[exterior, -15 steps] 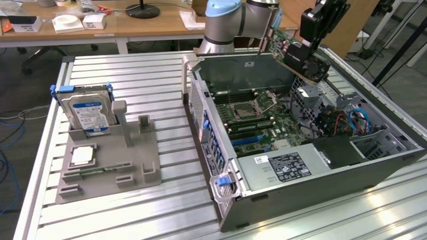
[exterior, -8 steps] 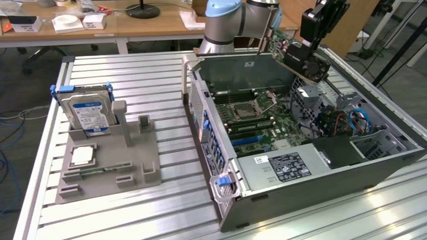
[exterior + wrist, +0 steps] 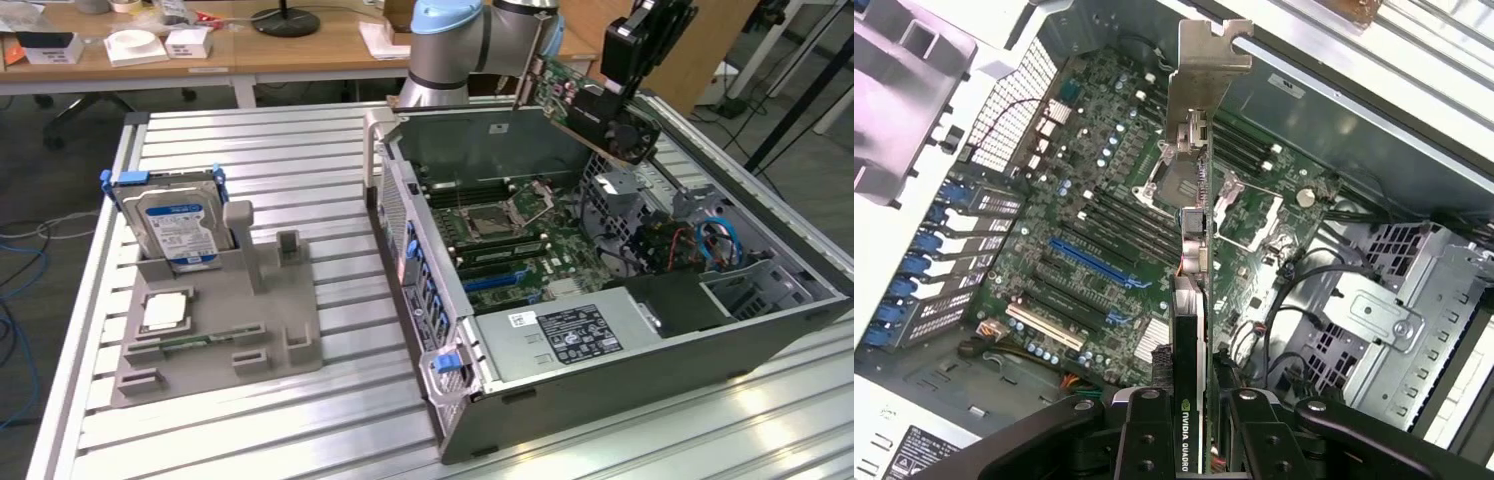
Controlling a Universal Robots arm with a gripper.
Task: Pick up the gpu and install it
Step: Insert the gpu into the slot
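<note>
Holding the gpu (image 3: 587,105) tight, your pincer (image 3: 627,95) hangs above the open computer case (image 3: 601,300) on the worktop (image 3: 267,420). You can see the card up in the air over the green motherboard (image 3: 1104,230), not touching it, with its silver bracket (image 3: 1204,70) at the far end from the pincer. Over on the exterior view's left, a hard drive (image 3: 180,225) stands in a grey holder (image 3: 220,320).

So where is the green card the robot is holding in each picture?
Exterior view: the gpu hangs tilted in the gripper, above the open computer case, toward the view's upper right.
Wrist view: the gpu is edge-on, running up the middle.
Shared landmark: the blue slot on the motherboard.
</note>
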